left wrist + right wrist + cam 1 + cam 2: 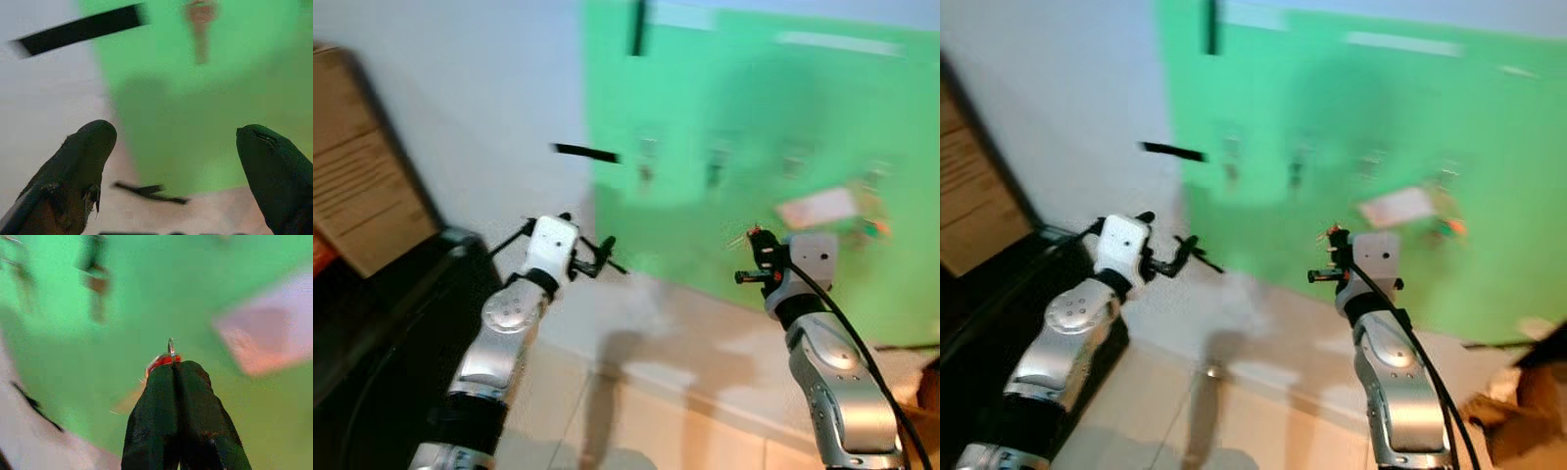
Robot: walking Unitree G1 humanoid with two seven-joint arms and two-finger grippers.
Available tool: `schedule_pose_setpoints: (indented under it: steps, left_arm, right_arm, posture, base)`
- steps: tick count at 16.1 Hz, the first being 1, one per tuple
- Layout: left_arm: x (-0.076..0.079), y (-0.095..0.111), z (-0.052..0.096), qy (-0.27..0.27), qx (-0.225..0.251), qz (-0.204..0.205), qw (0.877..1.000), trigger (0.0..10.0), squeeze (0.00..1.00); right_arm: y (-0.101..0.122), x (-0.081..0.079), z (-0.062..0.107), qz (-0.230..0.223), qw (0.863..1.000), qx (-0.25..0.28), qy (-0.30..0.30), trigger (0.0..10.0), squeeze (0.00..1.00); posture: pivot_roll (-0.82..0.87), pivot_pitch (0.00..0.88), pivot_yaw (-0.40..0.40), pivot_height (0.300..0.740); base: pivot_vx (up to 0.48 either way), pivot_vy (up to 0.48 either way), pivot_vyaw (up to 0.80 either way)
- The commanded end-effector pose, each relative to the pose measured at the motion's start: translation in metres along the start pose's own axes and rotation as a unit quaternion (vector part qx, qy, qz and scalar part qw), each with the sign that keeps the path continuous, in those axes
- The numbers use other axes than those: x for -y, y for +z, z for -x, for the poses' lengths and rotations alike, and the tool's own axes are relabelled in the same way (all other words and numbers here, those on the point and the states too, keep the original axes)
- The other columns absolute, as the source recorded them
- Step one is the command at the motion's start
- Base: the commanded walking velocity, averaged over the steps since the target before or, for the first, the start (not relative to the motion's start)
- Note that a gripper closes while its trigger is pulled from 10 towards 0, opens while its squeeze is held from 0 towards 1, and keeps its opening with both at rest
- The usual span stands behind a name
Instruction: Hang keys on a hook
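**Keys in right claw, facing green board**

Keys (166, 360): pinched at the tip of the right claw (172, 369), fingers closed tight on them. Visible bits: thin silver ring sticking up past the fingertips, red tab just under it, a pale blurred blade off to one side. In the head views the keys (756, 238) sit at the claw tip, held up in front of the board, apart from it.

Left claw (171, 142): fingers spread wide, nothing between them, raised beside the board's left edge.

Hooks (647, 162): a row of small ones across the green board (744, 117), blurred; can't tell their shape. A pale tag with small coloured items (822, 208) hangs near the right end of the row, too blurred to identify.

Room: board fixed on a pale wall (470, 98); black tape strips (585, 152) at its left edge and top. Light tiled floor (636, 431) below. Brown cardboard box (357, 186) on a black unit (382, 323) at far left. All frames motion-blurred.
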State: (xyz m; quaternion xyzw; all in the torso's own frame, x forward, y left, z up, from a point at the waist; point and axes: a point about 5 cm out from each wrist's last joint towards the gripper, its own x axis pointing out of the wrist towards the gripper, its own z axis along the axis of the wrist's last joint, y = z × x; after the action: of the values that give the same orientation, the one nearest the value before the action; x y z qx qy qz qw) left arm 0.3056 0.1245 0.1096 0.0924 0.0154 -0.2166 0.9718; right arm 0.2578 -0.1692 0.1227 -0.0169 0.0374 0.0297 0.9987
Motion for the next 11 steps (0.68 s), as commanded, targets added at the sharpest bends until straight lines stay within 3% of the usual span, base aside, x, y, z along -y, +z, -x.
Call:
schedule_pose_setpoints:
  steps: [1, 4, 7, 11]
  left_arm:
    - [-0.006, 0.000, 0.001, 0.005, -0.003, -0.011, 1.000, 10.0, 0.00]
    - [-0.007, 0.000, 0.002, 0.004, -0.002, -0.017, 1.000, 10.0, 0.00]
    - [-0.010, 0.000, 0.004, 0.015, -0.008, -0.011, 1.000, 10.0, 0.00]
    - [-0.007, 0.004, 0.005, -0.027, 0.000, -0.024, 0.999, 10.0, 0.00]
  right_arm:
    - [0.004, -0.001, -0.001, 0.001, 1.000, 0.010, -0.001, 10.0, 0.00]
    - [0.006, -0.005, -0.001, 0.011, 1.000, 0.014, 0.010, 10.0, 0.00]
    - [0.006, -0.007, 0.000, 0.004, 1.000, 0.013, 0.016, 10.0, 0.00]
    - [0.011, -0.013, -0.004, 0.001, 0.999, 0.023, 0.041, 10.0, 0.00]
  posture:
    - [-0.12, 0.000, 0.036, 0.740]
    - [-0.10, 0.000, 0.035, 0.740]
    - [-0.09, 0.000, 0.023, 0.740]
    - [-0.08, 0.000, 0.016, 0.740]
  base:
    - [0.000, -0.364, 0.00]
    - [0.000, -0.354, 0.00]
    - [0.000, 0.000, 0.00]
    - [0.000, 0.000, 0.00]
